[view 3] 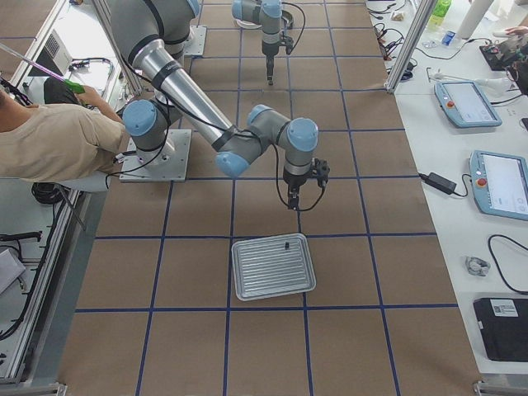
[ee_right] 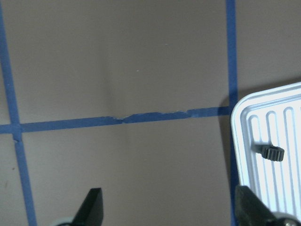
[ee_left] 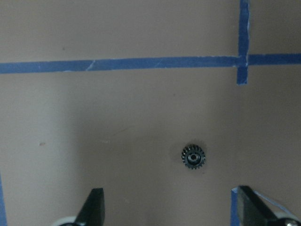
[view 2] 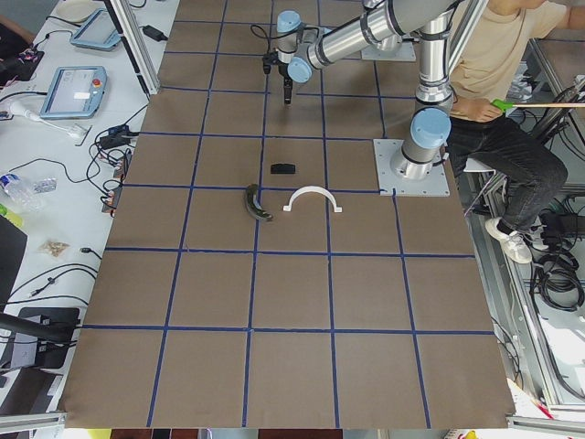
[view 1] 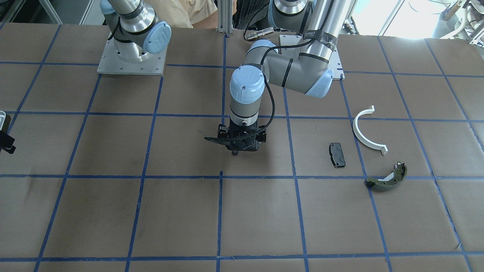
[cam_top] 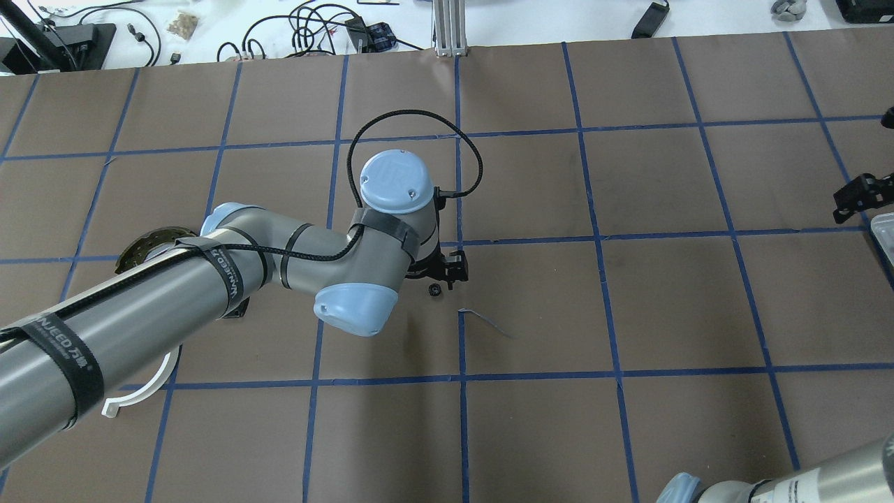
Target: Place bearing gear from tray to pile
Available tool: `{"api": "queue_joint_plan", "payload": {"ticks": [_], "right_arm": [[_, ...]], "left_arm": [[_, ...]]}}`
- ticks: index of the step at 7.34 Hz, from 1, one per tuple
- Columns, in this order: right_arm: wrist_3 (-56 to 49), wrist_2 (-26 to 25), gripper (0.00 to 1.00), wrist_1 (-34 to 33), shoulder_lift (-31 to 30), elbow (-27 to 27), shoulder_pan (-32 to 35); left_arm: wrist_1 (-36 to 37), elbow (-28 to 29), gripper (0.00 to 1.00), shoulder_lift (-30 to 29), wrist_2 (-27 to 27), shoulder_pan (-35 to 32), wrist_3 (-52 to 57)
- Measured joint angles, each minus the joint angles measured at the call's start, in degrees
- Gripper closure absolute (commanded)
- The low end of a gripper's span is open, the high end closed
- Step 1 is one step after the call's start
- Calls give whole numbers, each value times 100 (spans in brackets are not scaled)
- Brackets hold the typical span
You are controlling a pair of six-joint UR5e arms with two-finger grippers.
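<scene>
A small black toothed bearing gear lies on the brown table paper near the table's middle. My left gripper is open and empty just above it, and the gear lies between the lines of its two fingers. The pile lies apart, toward my left: a white half-ring, a black pad and an olive brake shoe. My right gripper is open and empty beside the ribbed grey-white tray. A small dark toothed part lies in that tray.
Blue tape lines divide the brown table paper into squares. The left arm's elbow is raised above the arm's own base. The tray lies at the table's right end. A person sits behind the robot's bases.
</scene>
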Motion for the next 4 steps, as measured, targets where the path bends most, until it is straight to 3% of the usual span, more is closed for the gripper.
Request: {"api": "queue_joint_plan", "payload": {"ticks": [1,2,4], "right_arm": [[-215,72,21,-37,231,-277,-181],[-419,97,21,-47,519,-599,-363],[-724,130,22,-48,1024,-953,-669]], "left_arm": [[130,-10,2,-96,5,-28,-26],[238,-21,12,-167,10,-58,-32],[309,-38,19,-239,17,-112,-17]]}}
